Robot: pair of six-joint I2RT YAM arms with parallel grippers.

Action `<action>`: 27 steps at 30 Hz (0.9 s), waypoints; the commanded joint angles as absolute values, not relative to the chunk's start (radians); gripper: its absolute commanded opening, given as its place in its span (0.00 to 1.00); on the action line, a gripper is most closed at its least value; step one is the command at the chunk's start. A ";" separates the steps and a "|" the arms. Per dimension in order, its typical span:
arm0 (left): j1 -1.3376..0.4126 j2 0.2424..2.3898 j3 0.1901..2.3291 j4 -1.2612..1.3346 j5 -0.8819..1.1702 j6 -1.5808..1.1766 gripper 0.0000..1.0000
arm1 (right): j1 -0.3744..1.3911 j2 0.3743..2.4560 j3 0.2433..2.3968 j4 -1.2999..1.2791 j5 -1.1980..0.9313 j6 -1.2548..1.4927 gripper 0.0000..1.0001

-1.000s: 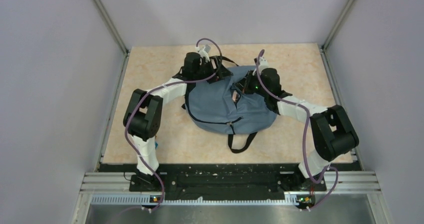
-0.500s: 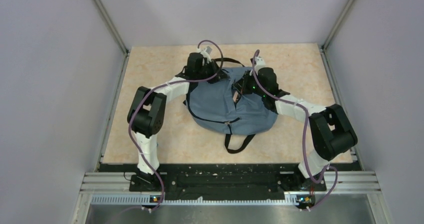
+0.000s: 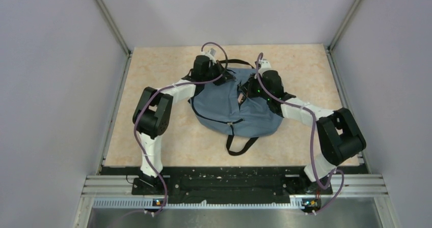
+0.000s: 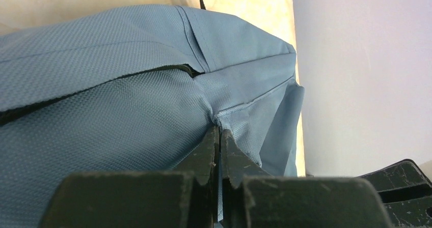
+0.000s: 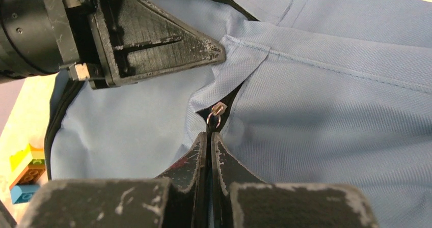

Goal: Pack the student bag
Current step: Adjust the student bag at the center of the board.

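One soft slate-blue fabric backpack (image 3: 224,111) flat on beige worktop (image 3: 163,70); left gripper (image 4: 220,136) jaws pinching its fabric fold; right gripper (image 5: 209,139) jaws pinching black zipper pull (image 5: 212,120).

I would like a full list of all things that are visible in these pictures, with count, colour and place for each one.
backpack: one, slate blue, middle of the table.
straps: black, a loop at the bag's near end, another at its far end.
zipper pulls: two, silver, on black zippers.
toy bricks: small stack, yellow, brown and blue, on the table beside the bag.
table: one, pale beige, under everything.
cables: purple, along each arm.
arms: two, black and white, reaching to the bag's far end.
left fingers: black, shut on a fold of bag fabric.
right fingers: black, shut on the zipper pull.
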State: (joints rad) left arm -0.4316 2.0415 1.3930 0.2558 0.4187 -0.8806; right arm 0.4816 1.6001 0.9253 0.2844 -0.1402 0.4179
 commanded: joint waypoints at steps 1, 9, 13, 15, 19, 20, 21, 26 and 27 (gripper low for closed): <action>-0.397 2.058 1.412 0.441 0.274 -0.909 0.00 | 0.522 1.516 0.863 0.206 -0.222 0.420 0.00; -0.405 1.945 1.316 0.498 0.391 -0.832 0.31 | 0.520 1.550 0.889 0.245 -0.140 0.402 0.00; -0.425 1.879 1.359 0.271 0.394 -0.687 0.44 | 0.520 1.578 0.908 0.276 -0.155 0.402 0.00; -0.437 1.872 1.406 0.140 0.388 -0.616 0.47 | 0.520 1.589 0.917 0.282 -0.168 0.407 0.00; -0.481 1.889 1.515 -0.082 0.334 -0.486 0.51 | 0.520 1.594 0.911 0.294 -0.176 0.412 0.00; -0.490 1.892 1.527 -0.102 0.327 -0.467 0.51 | 0.520 1.594 0.909 0.294 -0.174 0.411 0.00; -0.499 1.894 1.532 -0.106 0.329 -0.455 0.52 | 0.520 1.594 0.907 0.293 -0.174 0.412 0.00; -0.517 1.915 1.549 -0.095 0.374 -0.477 0.52 | 0.520 1.589 0.903 0.289 -0.172 0.411 0.00; -0.520 1.925 1.558 -0.098 0.381 -0.480 0.52 | 0.520 1.587 0.902 0.289 -0.172 0.410 0.00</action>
State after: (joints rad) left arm -0.5144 1.9308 1.5078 -0.0547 0.3599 -0.5156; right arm 0.4973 1.5860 0.8848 0.3069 -0.1257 0.4122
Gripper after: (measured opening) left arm 0.521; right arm 0.007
